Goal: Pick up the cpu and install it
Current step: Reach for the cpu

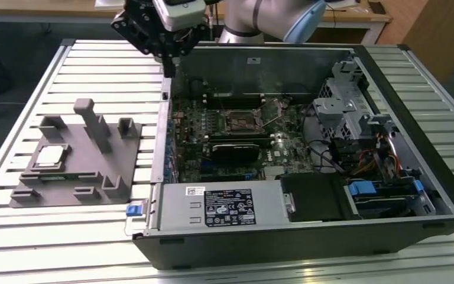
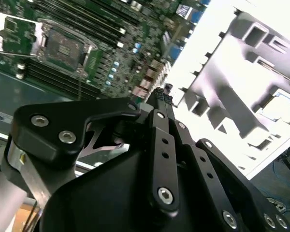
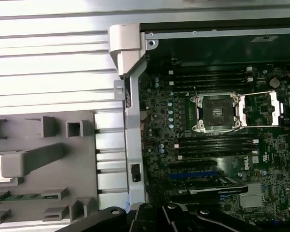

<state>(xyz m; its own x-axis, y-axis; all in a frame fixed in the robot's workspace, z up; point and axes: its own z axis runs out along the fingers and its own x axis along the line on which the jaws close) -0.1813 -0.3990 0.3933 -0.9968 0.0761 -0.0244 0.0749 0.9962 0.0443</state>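
Note:
The cpu [image 1: 49,156] is a small pale silver square lying flat in a recess of the grey fixture [image 1: 85,177], on the exterior view's left. My gripper [image 1: 168,68] hangs high over the back left corner of the open computer case [image 1: 158,177], well away from the cpu. Its fingers are shut together with nothing between them, as the second wrist view shows at the gripper [image 2: 162,93]. On the motherboard the silver socket frame [image 1: 240,121] stands open. In the first wrist view the socket frame [image 3: 215,112] has its lid folded aside.
The case lies on a slatted metal table [image 1: 93,65]. Inside are a white-labelled power supply box [image 1: 220,205], a drive cage [image 1: 352,106], cables and blue clips [image 1: 363,189]. Tall posts [image 1: 93,121] rise from the fixture. The case wall [image 3: 134,145] runs between fixture and motherboard.

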